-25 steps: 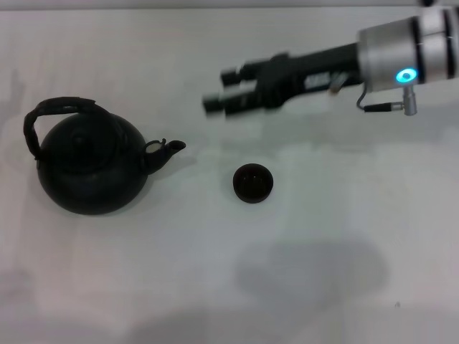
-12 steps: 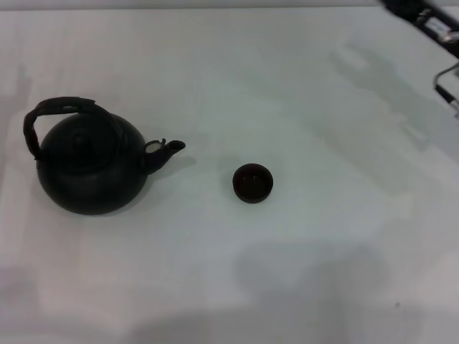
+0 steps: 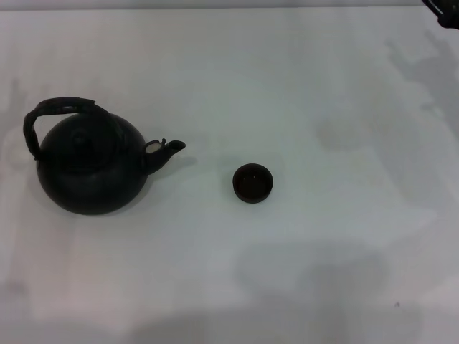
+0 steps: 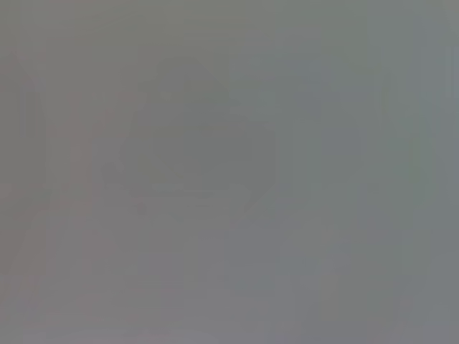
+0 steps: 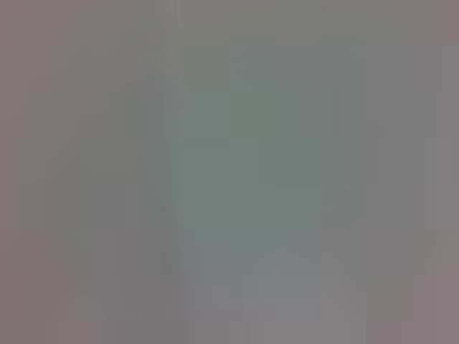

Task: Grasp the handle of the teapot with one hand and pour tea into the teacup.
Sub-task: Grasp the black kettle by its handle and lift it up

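Note:
The black teapot [image 3: 90, 172] stands upright at the left of the white table, its spout [image 3: 168, 148] pointing toward the teacup. Its arched handle [image 3: 61, 107] rises over the lid and leans toward the far left. The small dark teacup [image 3: 252, 183] stands upright near the middle, a short way off the spout. Only a black sliver of my right gripper [image 3: 446, 11] shows, at the far right corner of the head view, well away from both. My left gripper is out of view. Both wrist views show only plain grey.
The white table [image 3: 323, 107] fills the head view. Faint shadows lie on it at the far right and near the front edge.
My right arm, which reached out above the teacup a second ago, has drawn back to the far right corner and nearly left the view. Teapot and teacup have not moved.

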Robot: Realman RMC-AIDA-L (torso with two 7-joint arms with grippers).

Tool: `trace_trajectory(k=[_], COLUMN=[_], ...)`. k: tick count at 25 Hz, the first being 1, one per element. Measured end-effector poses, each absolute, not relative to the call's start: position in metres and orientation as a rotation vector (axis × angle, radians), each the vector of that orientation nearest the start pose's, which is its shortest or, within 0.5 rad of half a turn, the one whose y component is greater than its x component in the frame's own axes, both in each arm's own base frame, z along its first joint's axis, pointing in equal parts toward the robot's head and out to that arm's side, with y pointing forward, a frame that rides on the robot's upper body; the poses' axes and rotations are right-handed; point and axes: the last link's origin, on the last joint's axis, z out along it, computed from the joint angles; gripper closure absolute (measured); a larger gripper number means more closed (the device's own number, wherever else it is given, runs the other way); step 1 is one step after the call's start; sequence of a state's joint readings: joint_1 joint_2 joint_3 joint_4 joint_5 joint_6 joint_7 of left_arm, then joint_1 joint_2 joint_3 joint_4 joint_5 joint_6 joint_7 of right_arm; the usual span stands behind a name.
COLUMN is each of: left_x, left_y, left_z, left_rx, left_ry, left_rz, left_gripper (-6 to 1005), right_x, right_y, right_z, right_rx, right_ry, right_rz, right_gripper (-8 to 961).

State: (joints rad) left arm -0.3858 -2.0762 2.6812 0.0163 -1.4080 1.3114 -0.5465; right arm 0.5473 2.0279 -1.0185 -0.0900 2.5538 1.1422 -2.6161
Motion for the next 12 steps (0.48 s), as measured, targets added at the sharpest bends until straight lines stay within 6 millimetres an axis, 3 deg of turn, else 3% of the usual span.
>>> trace_trajectory(k=[9, 12], left_x=[-0.386, -0.384], left_y=[0.227, 0.215], left_z=[0.018, 0.016], left_rx=[-1.345, -1.378], left_ry=[-0.827, -0.812], left_rz=[-0.973, -0.983], left_gripper=[252, 253], right_x=[0.331, 0.330], right_y=[0.385, 0.389], right_z=[0.031, 0.032], right_rx=[-1.620, -1.621], right_ry=[0.650, 0.655], right_rz=[0.740, 0.727], right_gripper=[95, 95])
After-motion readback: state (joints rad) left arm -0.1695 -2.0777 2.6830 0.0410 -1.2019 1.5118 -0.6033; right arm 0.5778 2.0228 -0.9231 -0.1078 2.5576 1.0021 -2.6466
